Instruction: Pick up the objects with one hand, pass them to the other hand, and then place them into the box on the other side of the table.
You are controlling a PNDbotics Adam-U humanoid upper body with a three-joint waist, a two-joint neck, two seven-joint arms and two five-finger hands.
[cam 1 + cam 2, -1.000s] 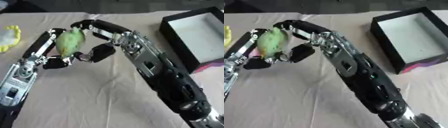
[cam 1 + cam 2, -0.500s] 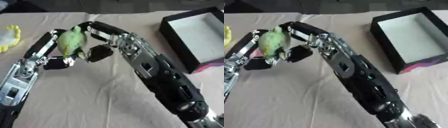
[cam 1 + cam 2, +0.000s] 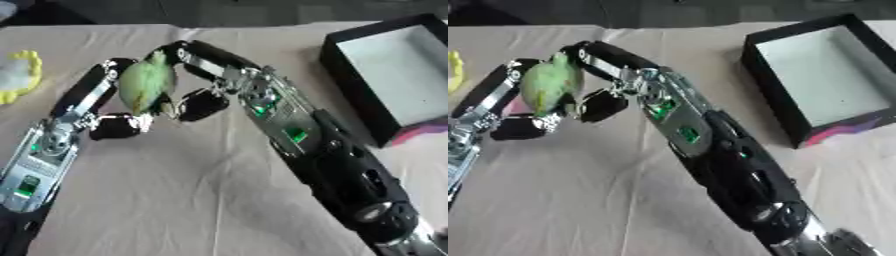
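A green, pear-shaped object point(image 3: 145, 86) is held above the table at the upper left. My left hand point(image 3: 90, 102) comes up from the lower left and is curled round its left side, with the thumb below it. My right hand point(image 3: 203, 65) reaches across from the right. Its fingers point(image 3: 175, 49) arch over the top of the object and its thumb point(image 3: 201, 104) meets the lower end. The black box point(image 3: 768, 77) with a pale inside stands at the right edge of the table.
A yellow and white thing point(image 3: 19, 75) lies at the table's far left edge. A pink patch point(image 3: 423, 132) shows at the box's near corner. My long right forearm point(image 3: 332, 165) crosses the middle of the beige cloth.
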